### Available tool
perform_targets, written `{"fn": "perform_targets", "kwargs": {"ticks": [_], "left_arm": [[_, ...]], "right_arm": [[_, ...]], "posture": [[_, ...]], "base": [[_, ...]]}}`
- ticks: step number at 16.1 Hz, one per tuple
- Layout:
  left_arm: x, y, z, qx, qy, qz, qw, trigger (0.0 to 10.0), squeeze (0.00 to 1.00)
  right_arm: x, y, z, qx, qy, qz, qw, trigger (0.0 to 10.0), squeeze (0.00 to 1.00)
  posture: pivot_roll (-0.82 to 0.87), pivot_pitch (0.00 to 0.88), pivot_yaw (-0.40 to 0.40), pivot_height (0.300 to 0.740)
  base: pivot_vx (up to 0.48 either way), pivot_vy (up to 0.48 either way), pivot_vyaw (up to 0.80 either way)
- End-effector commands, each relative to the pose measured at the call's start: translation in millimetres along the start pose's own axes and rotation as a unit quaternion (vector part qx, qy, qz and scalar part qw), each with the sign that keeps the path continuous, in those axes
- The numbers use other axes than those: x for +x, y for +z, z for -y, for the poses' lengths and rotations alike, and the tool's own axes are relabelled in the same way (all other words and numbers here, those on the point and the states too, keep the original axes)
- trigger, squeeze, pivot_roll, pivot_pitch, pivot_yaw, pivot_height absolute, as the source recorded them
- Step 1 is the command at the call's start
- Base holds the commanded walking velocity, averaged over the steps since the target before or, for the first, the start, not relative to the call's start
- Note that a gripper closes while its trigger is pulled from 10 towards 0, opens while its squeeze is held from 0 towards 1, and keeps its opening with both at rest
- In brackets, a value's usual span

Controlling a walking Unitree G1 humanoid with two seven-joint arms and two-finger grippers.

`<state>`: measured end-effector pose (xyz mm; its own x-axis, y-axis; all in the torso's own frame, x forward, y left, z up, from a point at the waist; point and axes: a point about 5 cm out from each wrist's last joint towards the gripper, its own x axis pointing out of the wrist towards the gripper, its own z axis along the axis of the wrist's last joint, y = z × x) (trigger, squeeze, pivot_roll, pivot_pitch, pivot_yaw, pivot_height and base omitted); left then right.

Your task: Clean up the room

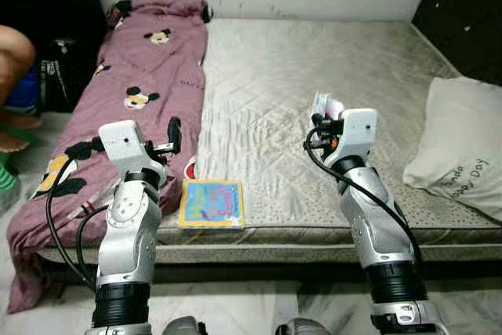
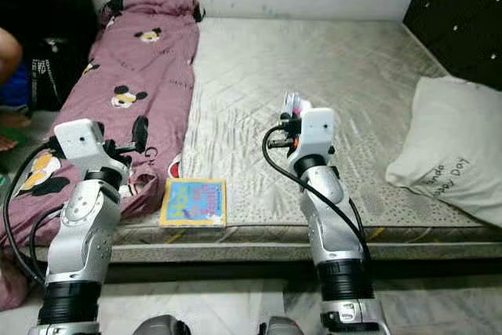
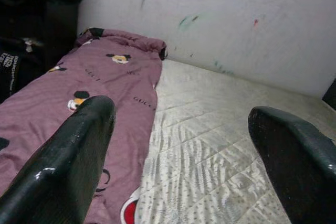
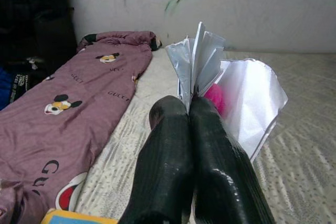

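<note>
Above mattress (image 1: pixel 314 76), right claw (image 4: pixel 188 109)-pinched wrapper (image 4: pixel 231 93) upright.

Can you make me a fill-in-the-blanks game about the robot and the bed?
1. The right gripper is shut on a silver ____.
2. The left gripper is ____ and holds nothing.
3. The book lies near the mattress edge, beside the purple ____.
4. A white ____ lies on the robot's right.

Missing words: wrapper; open; blanket; pillow
</note>
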<state>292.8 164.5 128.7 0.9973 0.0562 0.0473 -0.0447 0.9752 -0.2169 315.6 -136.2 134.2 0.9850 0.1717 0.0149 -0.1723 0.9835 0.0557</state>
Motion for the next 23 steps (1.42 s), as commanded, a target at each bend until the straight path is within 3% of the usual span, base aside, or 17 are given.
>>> {"fn": "perform_targets", "kwargs": {"ticks": [1,10,16,18,23], "left_arm": [[0.4,4.2,2.2,0.000,-0.008,0.010,1.000,10.0,0.00],[1.0,4.8,0.9,0.003,-0.011,0.007,1.000,10.0,0.00],[1.7,4.6,-4.6,0.014,0.010,0.006,1.000,10.0,0.00],[0.7,4.2,-11.9,0.009,0.040,0.003,0.999,10.0,0.00],[-2.8,6.2,-16.3,0.002,0.038,0.000,0.999,10.0,0.00]], "right_arm": [[1.3,5.2,3.4,-0.001,-0.005,0.007,1.000,10.0,0.00],[1.4,6.8,4.4,-0.001,-0.012,0.016,1.000,10.0,0.00],[2.6,6.7,4.6,-0.001,-0.014,0.017,1.000,10.0,0.00],[2.8,5.4,5.9,0.000,-0.018,0.015,1.000,10.0,0.00],[4.6,3.6,3.9,0.000,-0.016,0.014,1.000,10.0,0.00]], "posture": [[-0.09,0.000,-0.007,0.740],[-0.09,0.000,0.001,0.740],[-0.08,0.000,-0.001,0.740],[-0.08,0.000,0.005,0.740],[-0.07,0.000,0.011,0.740]], "base": [[0.326,0.000,0.00],[0.350,0.000,0.00],[0.000,0.000,0.00],[0.000,0.000,0.00],[0.000,0.277,-0.71]]}}
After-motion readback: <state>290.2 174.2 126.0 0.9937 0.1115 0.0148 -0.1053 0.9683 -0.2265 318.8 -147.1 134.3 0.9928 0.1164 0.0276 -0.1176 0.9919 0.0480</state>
